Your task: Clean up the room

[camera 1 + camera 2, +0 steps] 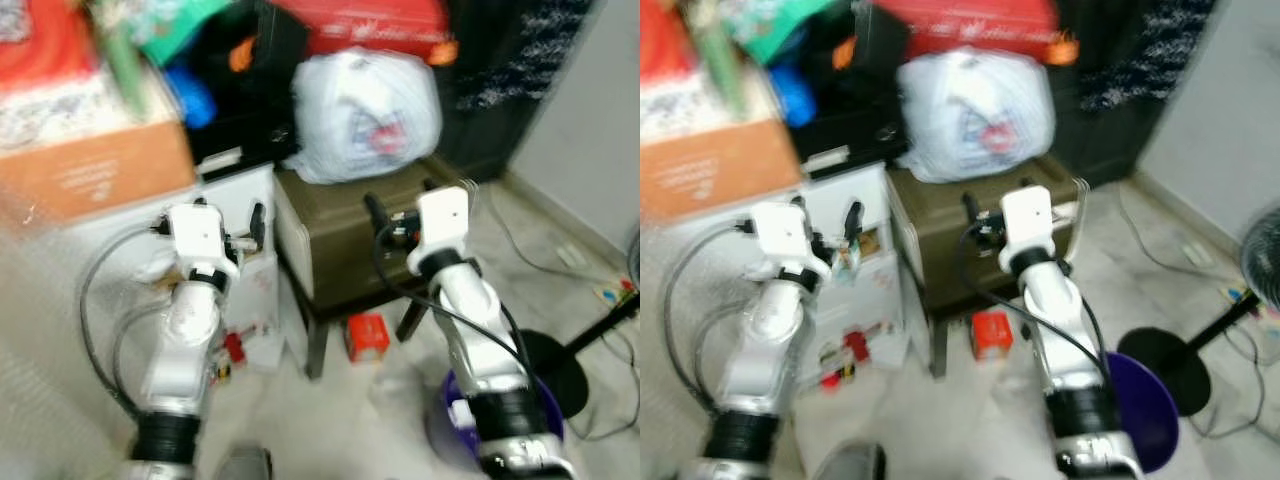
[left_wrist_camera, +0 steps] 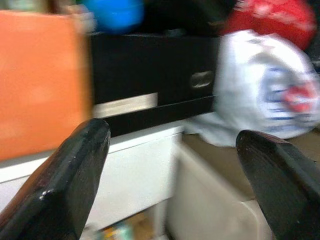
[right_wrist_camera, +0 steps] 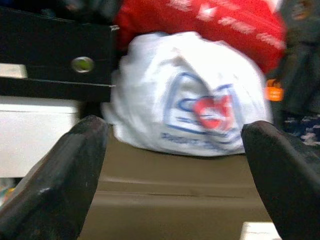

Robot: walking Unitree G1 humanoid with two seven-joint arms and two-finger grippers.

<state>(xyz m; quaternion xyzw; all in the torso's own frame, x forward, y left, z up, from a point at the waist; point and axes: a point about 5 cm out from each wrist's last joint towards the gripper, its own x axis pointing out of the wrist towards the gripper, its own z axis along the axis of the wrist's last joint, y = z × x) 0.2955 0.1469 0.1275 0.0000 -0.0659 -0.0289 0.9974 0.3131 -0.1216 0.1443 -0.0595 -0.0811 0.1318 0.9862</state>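
Blurrily, the head views look down on a cluttered corner whose landmark is a tied white plastic bag (image 1: 365, 115) with a red and blue print, resting on top of a low olive-brown chest (image 1: 350, 235). Behind and above the bag lies a red bundle (image 1: 370, 25); to its left sit a black box (image 1: 235, 100) and, farther left, an orange cardboard box (image 1: 95, 175) on a white cabinet (image 1: 240, 200). On the floor below the bag, in front of the chest, lies a small red packet (image 1: 367, 335), and a purple bowl (image 1: 1145, 405) sits lower right of it, beside a black round stand base (image 1: 1175, 360). Both silver arms are raised toward the chest: the left gripper (image 1: 255, 225) is in front of the white cabinet, left of the bag, and the right gripper (image 1: 378, 215) is just below the bag, in front of the chest. From the left wrist view, the left gripper (image 2: 175, 165) has its fingers spread wide with nothing between them, the bag off to one side beyond the black box. From the right wrist view, the right gripper (image 3: 175, 165) is likewise spread wide and empty, pointed straight at the bag atop the chest.
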